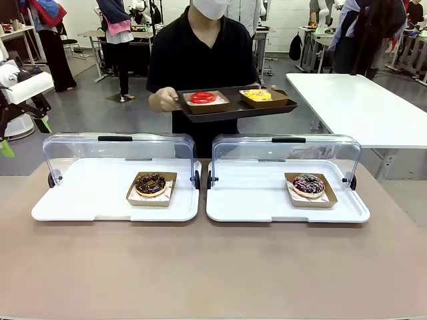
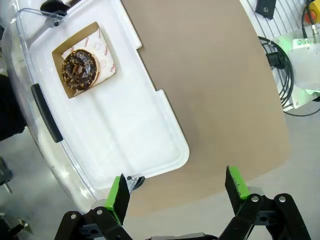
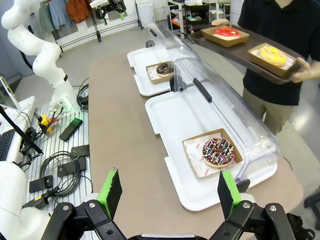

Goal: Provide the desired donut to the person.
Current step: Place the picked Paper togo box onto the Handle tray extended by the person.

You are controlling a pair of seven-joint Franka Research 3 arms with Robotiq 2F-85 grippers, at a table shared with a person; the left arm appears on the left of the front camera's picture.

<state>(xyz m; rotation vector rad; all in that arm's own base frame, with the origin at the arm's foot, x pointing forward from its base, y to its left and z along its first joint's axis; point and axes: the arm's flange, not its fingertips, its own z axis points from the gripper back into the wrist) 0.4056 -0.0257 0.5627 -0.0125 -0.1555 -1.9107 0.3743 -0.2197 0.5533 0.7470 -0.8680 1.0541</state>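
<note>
The person in a black polo stands at the far side holding a dark tray with a red donut and a yellow donut in paper boats. A chocolate donut sits in the left white display tray; a sprinkled chocolate donut sits in the right display tray. My left gripper is open above the left tray's corner. My right gripper is open, high above the table's near right end, with the sprinkled donut ahead.
Both display trays have clear lids swung up at the back. The brown table lies bare in front of the trays. A white table stands at back right. Cables and gear lie beside the table on the robot's side.
</note>
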